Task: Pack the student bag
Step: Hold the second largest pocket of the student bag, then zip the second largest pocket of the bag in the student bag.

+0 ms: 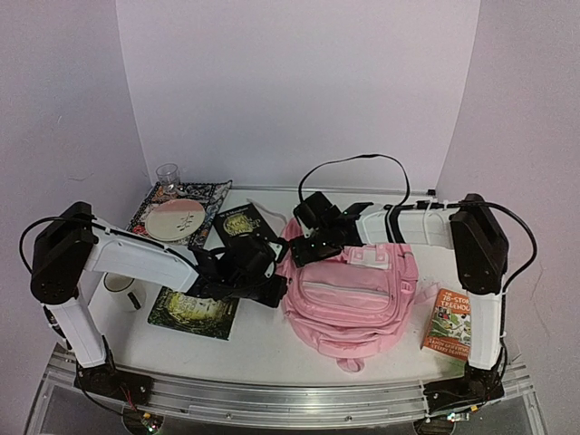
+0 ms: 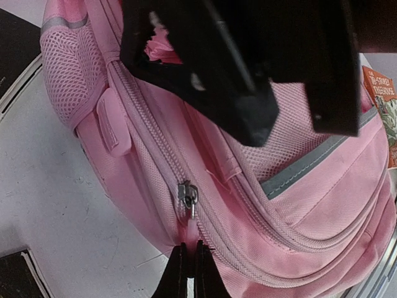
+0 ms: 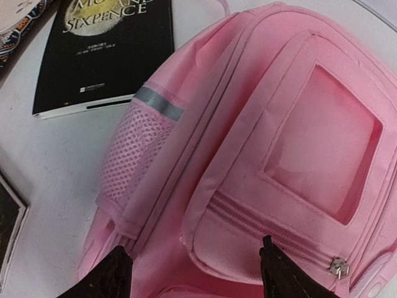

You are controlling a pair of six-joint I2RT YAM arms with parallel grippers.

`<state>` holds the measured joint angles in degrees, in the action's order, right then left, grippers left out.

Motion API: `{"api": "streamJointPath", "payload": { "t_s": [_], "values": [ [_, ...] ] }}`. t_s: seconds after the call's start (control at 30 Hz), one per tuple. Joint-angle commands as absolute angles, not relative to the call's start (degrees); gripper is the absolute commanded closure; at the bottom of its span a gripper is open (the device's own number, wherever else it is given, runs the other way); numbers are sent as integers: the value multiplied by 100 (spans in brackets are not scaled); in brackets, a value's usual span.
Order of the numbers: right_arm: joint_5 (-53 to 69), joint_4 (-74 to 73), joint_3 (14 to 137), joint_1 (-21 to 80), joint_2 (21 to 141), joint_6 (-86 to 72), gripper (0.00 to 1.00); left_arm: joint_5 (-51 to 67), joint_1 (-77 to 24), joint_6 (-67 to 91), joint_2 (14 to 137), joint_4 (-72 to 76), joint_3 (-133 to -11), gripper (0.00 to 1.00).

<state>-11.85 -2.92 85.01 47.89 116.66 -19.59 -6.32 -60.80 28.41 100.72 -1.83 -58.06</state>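
Left gripper (image 2: 188,261) is clenched on the zipper pull (image 2: 190,231) of the student bag (image 1: 349,299). Right gripper (image 3: 198,273) is spread wide and empty, with the bag directly beneath.

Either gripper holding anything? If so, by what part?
Left gripper is shut on the student bag, pinching the pink tab at its zipper slider. Right gripper stands open over the bag, holding nothing.
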Motion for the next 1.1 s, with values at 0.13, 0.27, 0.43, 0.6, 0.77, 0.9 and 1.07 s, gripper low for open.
{"api": "streamJointPath", "payload": {
  "t_s": [0.13,0.27,0.43,0.6,0.77,0.9,1.07],
  "values": [
    [-2735,-703,9334,4748,12563,-1993,33,-475,-6064,2768,10127,193,-5964,100],
    [-3003,-806,9697,4732,12915,-1825,59,-373,-6065,2715,10091,192,-5955,100],
    [-3068,-844,9924,4611,13082,-1767,94,-359,-6073,2674,9894,187,-5843,100],
    [-3251,-844,10193,4375,13206,-1732,100,-129,-6122,2709,9886,141,-5705,100],
    [-3280,-844,10518,4096,13401,-1724,100,-23,-6275,2781,9851,124,-5530,100],
    [-3252,-844,10721,3861,13507,-1750,100,275,-6319,2849,9709,94,-5334,100],
    [-3197,-845,10983,3682,13608,-1785,100,613,-6435,2852,9739,47,-5278,100]
  ]
}}
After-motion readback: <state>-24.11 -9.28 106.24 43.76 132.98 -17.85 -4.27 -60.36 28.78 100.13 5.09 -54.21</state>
